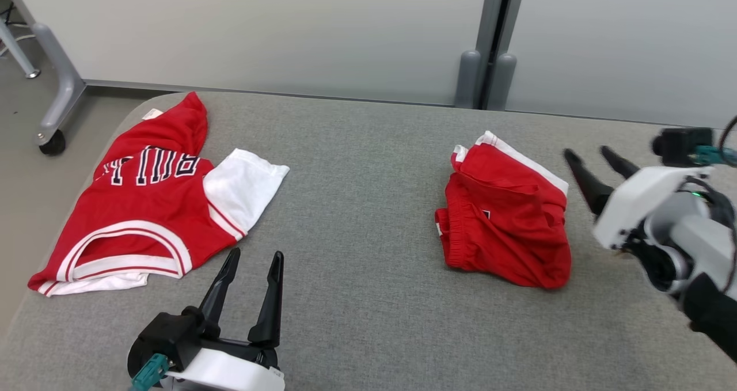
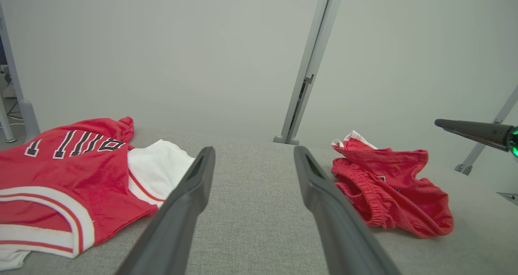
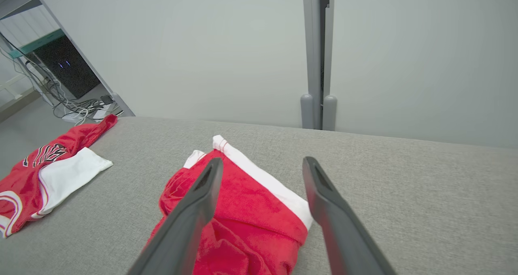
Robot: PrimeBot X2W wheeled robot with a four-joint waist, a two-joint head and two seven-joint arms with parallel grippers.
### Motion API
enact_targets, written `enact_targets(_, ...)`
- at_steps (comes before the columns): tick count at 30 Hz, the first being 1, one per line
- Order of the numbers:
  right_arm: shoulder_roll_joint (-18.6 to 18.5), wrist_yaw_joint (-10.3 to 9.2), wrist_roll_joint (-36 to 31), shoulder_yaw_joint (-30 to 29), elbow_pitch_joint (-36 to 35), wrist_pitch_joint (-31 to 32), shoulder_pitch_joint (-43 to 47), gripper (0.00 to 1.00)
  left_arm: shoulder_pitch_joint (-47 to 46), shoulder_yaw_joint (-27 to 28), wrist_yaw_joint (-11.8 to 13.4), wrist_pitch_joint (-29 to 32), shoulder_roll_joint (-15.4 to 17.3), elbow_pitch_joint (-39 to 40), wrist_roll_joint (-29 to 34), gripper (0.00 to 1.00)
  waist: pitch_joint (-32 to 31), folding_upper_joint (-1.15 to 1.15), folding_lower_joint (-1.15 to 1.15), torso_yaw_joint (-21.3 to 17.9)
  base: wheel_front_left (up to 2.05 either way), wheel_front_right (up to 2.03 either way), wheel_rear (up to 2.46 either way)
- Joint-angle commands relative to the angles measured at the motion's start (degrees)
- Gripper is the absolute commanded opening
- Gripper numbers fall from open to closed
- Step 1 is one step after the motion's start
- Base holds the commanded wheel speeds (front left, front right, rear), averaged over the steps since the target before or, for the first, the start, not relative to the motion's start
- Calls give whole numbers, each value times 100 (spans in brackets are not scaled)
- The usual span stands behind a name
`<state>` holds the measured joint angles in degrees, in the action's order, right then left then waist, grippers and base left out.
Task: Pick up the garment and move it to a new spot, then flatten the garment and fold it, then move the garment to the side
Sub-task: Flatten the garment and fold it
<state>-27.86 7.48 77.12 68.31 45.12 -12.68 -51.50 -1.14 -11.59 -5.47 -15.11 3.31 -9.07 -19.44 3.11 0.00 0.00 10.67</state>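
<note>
Red shorts [image 1: 506,212] lie bunched on the grey counter [image 1: 368,207], out at three o'clock. The right tool [image 1: 588,152] hangs near them, at three o'clock of the heap, fingers spread and gripping nothing. The left tool [image 1: 256,254] sits at seven o'clock, spread wide too. A red jersey [image 1: 144,207] lies at nine.

Table [image 1: 368,207] open btwn jersey [image 1: 144,207] & shorts [image 1: 506,224].
</note>
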Motion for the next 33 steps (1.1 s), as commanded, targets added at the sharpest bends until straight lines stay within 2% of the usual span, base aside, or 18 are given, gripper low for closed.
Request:
enact_targets(1,-107,3,37,-51,73,-77,149,100,38,53,27,-6,30,47,48,100,-16,0,0,-54,0,0,0)
enact_targets(5,-246,3,118,-247,429,-180,357,100,84,73,-8,-4,21,95,93,100,15,0,0,-68,0,0,0)
enact_targets(11,-19,2,171,-367,858,-224,566,100,56,28,-45,-4,9,74,107,100,65,0,0,10,0,0,0)
enact_targets(12,31,2,188,-375,925,-227,576,47,42,26,-54,-4,8,65,110,100,76,0,0,38,0,0,0)
enact_targets(13,97,3,221,-386,977,-226,582,15,23,29,-52,-4,7,58,113,100,89,0,0,65,0,0,0)
enact_targets(14,154,2,233,-379,1040,-193,595,0,1,31,-57,-4,5,49,119,100,102,0,0,96,0,0,0)
enact_targets(20,490,2,382,-311,1287,127,679,0,-69,37,-100,-4,5,-5,133,100,155,0,0,297,0,0,0)
enact_targets(24,666,2,556,-293,1168,320,867,0,-42,28,-107,-4,1,-48,122,100,140,0,0,444,0,0,0)
enact_targets(33,892,3,439,-32,229,51,1175,0,104,114,-99,-4,-6,-99,148,100,-22,0,0,420,0,0,0)
